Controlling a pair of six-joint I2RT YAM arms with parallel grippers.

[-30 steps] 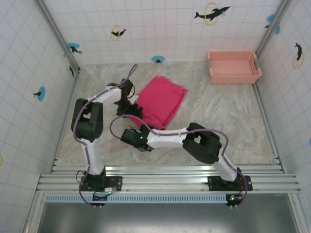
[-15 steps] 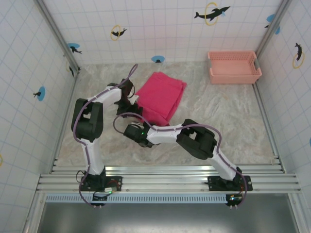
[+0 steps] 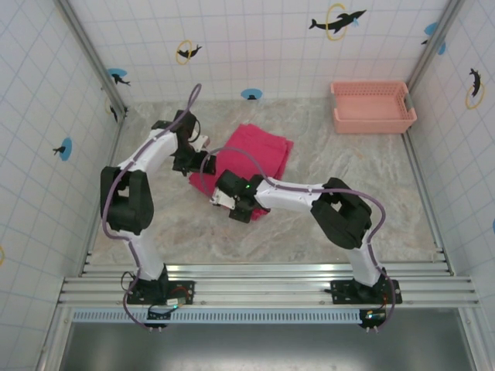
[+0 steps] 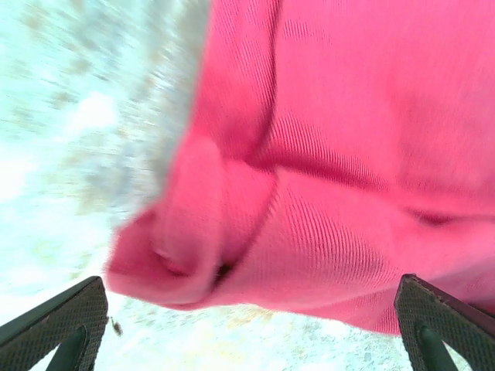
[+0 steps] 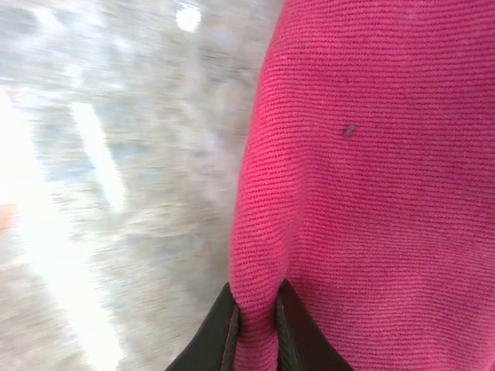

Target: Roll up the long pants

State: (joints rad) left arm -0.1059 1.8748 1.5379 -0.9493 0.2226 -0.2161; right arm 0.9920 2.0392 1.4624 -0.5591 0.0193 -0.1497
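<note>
My right gripper [image 5: 255,328] is clamped on a fold of the long pants [image 3: 255,154]; my left gripper [image 4: 247,340] gapes wide, holding nothing.
On the right wrist camera I see the fingers [image 5: 223,334] squeeze a ridge of cloth, at about 7 o'clock on the bundle from above; the left gripper sits over its curled corner at 9 o'clock. The pants lie folded on the marbled table [image 3: 348,201], the pink basket [image 3: 373,107] well apart at 2 o'clock.

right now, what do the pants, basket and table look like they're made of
pants: soft knit cloth, matte; fine ribbed texture shows and it folds limply.
basket: probably moulded plastic, smooth salmon-pink; thin rigid walls, handle cut-out.
table: marble-look top, grey-beige veining; stone or printed laminate, can't tell.
</note>
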